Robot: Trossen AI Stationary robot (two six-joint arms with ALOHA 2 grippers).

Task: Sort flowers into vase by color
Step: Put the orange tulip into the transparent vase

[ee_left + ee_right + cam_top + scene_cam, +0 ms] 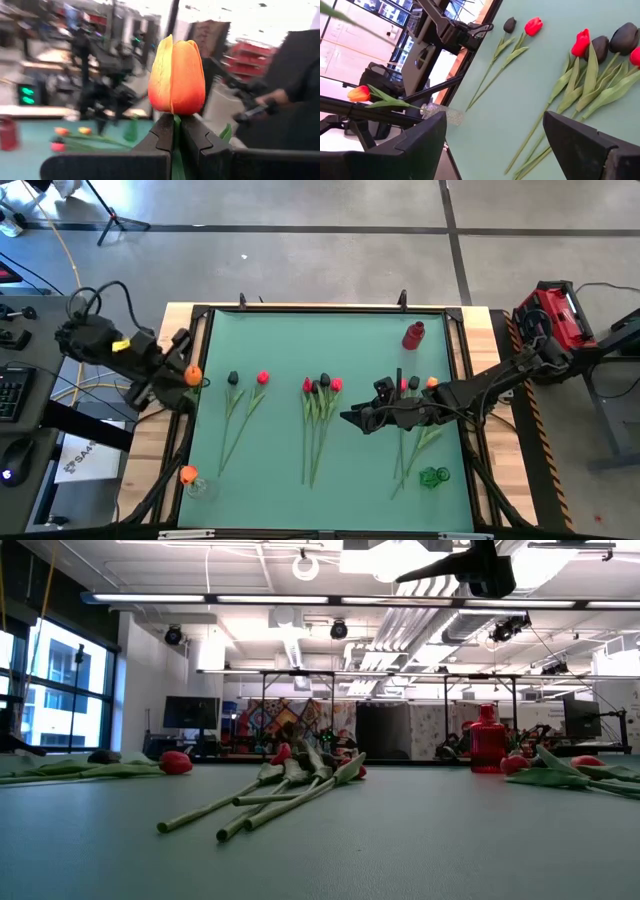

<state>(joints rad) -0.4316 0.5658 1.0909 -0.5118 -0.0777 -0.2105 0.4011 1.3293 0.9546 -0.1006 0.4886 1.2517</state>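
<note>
Gripping an orange tulip [176, 75], left gripper [177, 135] shows no lettering.

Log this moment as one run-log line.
left pincer: shut on orange tulip, at table's left edge | right pincer: open, empty, pointing toward middle tulip bunch | clear vase: one orange flower

Bright, even overhead light; ceiling strip lights [330, 602] glare in low view; left wrist background motion-blurred, orange tulip [176, 76] sharp; shadows faint.
</note>
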